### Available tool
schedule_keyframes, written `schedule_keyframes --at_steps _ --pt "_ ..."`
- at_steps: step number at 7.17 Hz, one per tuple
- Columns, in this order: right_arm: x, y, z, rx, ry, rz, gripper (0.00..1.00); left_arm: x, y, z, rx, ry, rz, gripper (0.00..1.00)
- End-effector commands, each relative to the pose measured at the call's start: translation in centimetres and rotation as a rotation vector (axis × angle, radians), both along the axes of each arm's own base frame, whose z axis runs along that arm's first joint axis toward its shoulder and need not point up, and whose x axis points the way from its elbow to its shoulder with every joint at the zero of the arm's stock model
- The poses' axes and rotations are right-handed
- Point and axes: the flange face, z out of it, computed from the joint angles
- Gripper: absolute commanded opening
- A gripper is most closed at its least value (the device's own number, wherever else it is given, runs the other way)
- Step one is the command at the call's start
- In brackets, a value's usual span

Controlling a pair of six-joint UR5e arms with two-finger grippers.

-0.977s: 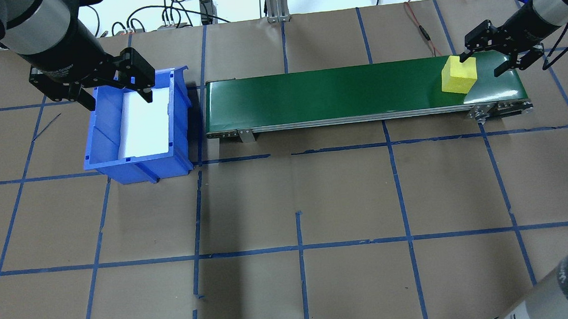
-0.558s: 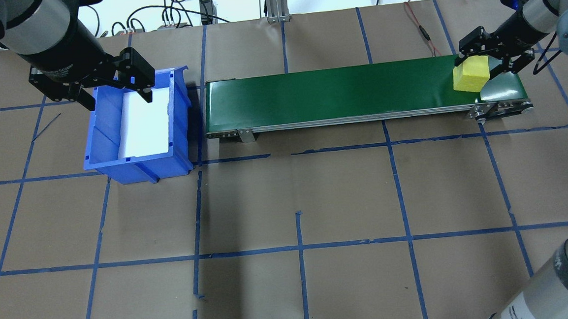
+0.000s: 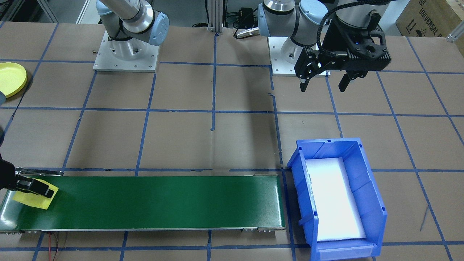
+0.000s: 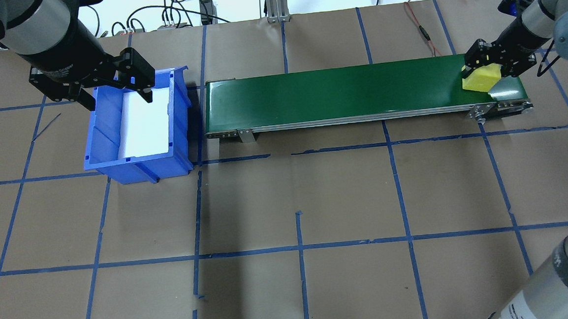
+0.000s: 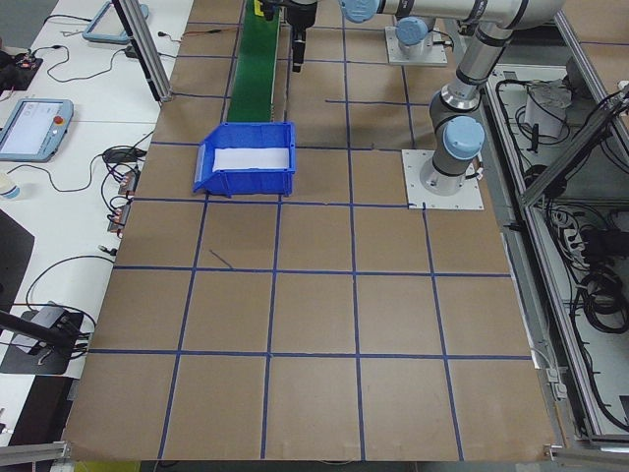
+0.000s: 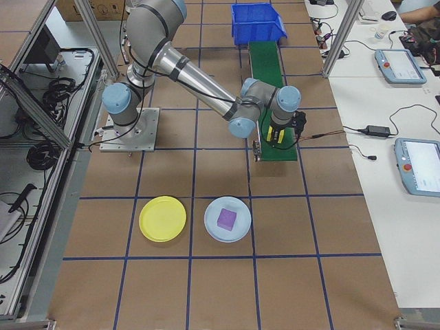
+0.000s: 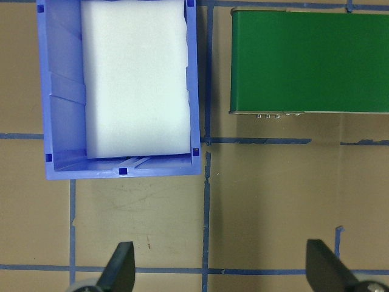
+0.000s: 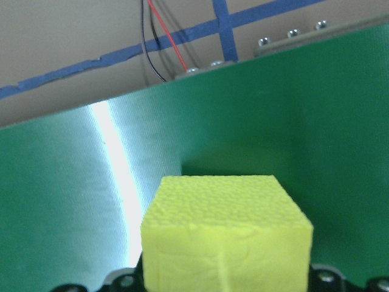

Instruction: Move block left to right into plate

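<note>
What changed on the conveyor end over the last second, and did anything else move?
The right gripper came down and closed its jaws on the yellow block at the right end of the green belt; a second ago it was open around the block. The block has shifted a little toward that end. The left gripper stayed open above the table beside the blue bin, which has not moved.

The right gripper (image 4: 488, 63) is clamped shut (arm stretched far out); the left gripper (image 3: 323, 79) is held spread wide.
</note>
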Motion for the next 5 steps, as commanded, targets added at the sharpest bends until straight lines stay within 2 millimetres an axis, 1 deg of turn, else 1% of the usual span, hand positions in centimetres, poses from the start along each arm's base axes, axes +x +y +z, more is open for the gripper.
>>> schedule_keyframes --at_steps 1,2,3,4,5 --pt "0.1 1.6 3.7 -0.008 0.056 0.063 0.29 0.0 0.0 0.0 0.000 0.000 0.000 1.00" --pt "-0.7 3.7 4.9 0.019 0.140 0.189 0.29 0.0 0.0 0.0 0.000 0.000 0.000 1.00" --pt "-3.8 7.6 6.1 0.061 0.195 0.281 0.27 0.0 0.0 0.0 0.000 0.000 0.000 1.00" --pt "-9.9 13.1 6.0 0.081 0.154 0.282 0.27 0.0 0.0 0.0 0.000 0.000 0.000 1.00" --pt "-14.2 17.3 5.1 0.088 0.135 0.313 0.27 0.0 0.0 0.0 0.000 0.000 0.000 1.00"
